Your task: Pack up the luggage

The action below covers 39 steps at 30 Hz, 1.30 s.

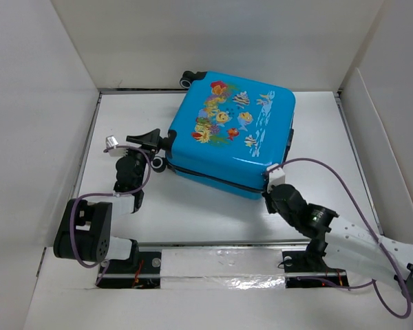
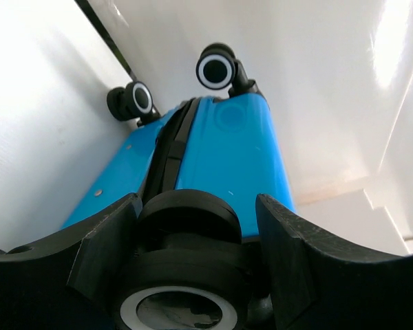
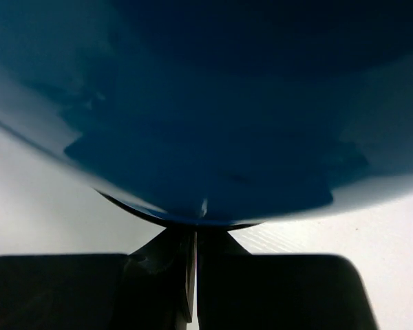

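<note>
Quick status from my end. The small bright-blue hard-shell suitcase with the cartoon fish print (image 1: 230, 137) lies flat on the white desk (image 1: 193, 206), print side up, towards the back middle, and its two halves look closed together. So my guess is I'm at the closing-up stage rather than loading anything.

The left fingers (image 2: 103, 247) are closed on the black caster wheel (image 2: 189, 227) at the case's near-left corner. They're clamping it. The right fingers (image 3: 261, 289) are pressed nearly together, just a thin slit between them, right up under the near-right corner of the shell. I can't tell whether they've pinched a zip pull or nothing at all, since the view there is dark and too close.

Next I'd want the left side to steady that wheel while the right side follows the black zip seam (image 2: 168, 148) around the edge.

In the way: the tall white cardboard walls (image 1: 41, 103) box the case in, and the right arm's purple cable (image 1: 344, 185) loops close by the corner.
</note>
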Motion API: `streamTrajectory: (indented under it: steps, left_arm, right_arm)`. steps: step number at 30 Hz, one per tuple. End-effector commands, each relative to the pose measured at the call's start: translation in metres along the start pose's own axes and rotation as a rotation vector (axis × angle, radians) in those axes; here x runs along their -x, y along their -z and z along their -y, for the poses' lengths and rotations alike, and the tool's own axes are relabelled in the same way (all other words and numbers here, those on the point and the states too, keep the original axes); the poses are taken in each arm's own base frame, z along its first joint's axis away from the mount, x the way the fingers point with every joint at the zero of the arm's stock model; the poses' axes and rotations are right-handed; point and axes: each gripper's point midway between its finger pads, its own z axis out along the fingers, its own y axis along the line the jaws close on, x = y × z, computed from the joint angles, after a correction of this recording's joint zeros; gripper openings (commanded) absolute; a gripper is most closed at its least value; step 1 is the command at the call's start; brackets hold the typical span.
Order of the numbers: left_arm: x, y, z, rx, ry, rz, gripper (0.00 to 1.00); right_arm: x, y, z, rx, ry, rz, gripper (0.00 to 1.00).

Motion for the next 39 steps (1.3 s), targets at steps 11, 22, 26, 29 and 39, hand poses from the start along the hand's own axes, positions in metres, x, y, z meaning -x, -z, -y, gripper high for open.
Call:
streamTrajectory:
  steps: [11, 22, 26, 29, 39]
  left_arm:
    - [-0.051, 0.039, 0.006, -0.102, -0.11, -0.236, 0.0]
    - [0.02, 0.034, 0.018, 0.007, -0.174, -0.011, 0.91]
    - [0.066, 0.039, 0.062, -0.05, -0.132, 0.18, 0.99]
    - [0.089, 0.051, 0.101, -0.119, -0.141, 0.26, 0.99]
    - [0.043, 0.073, 0.116, -0.228, -0.315, 0.12, 0.03]
  right_arm:
    - [0.159, 0.062, -0.078, 0.468, -0.047, 0.429, 0.0]
    - [0.132, 0.027, -0.05, 0.407, -0.069, 0.37, 0.0]
    - [0.122, 0.024, -0.043, 0.39, -0.061, 0.349, 0.0]
    - [0.115, 0.022, -0.035, 0.365, -0.064, 0.345, 0.0]
    - [0.103, 0.019, -0.025, 0.359, -0.062, 0.336, 0.0]
